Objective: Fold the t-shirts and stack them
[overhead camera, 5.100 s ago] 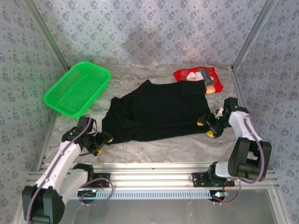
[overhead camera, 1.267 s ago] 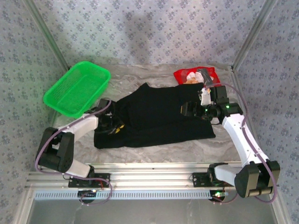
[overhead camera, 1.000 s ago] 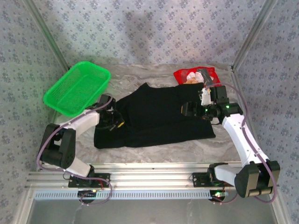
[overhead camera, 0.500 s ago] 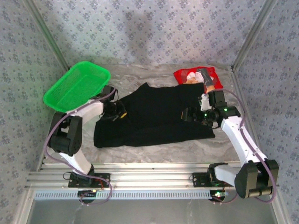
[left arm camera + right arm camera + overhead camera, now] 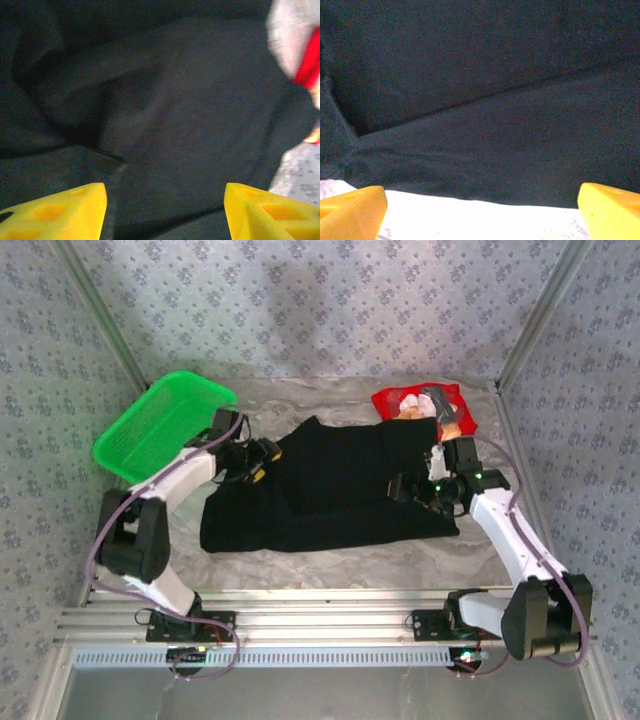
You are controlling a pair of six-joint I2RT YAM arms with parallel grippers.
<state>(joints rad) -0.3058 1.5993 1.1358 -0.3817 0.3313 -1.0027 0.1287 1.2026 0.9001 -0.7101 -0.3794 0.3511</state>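
Having just let go of the folded-in sleeve side, the left pincer (image 5: 162, 212) is hovering spread over the large plain black cloth t-shirt (image 5: 330, 490) lying half-folded mid-desk (image 5: 330, 565), while the right pincer (image 5: 481, 212) is also gaping wide and the small red bear-print folded t-shirt (image 5: 408, 400) is waiting at the far right corner.

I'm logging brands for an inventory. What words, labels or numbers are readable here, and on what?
None can be read.
The red t-shirt has a printed picture, too small and blurred to show any lettering.
The black t-shirt, green basket and patterned walls show no text.
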